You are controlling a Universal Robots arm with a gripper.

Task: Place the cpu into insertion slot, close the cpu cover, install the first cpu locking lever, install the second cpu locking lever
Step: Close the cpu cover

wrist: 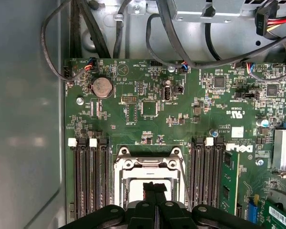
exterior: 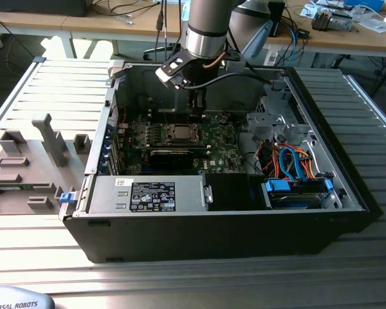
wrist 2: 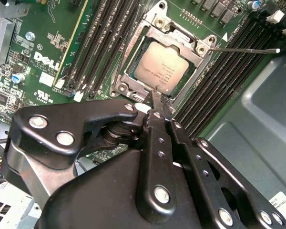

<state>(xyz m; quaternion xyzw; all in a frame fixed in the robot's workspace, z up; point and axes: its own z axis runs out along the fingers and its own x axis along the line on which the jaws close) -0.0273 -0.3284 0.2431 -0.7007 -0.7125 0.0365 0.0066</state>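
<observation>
Silver-grey cpu (wrist 2: 163, 67) lay in the insertion slot (wrist 2: 120, 88), cpu cover (wrist 2: 180, 39) apparently down over it. The gripper (wrist 2: 155, 95), pinched together and empty, met the cover's near edge; one locking lever (wrist 2: 243, 49) seemingly stood unlatched.

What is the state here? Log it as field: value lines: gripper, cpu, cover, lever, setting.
gripper: shut, tips at the socket's edge beside the cpu, seen in both wrist views
cpu: seated in the insertion slot, metal top up
cpu cover: lies flat around the cpu, looks closed
lever: one thin rod sticks out sideways over the memory slots; looks unlatched
setting: green circuit board inside an open computer case
</observation>
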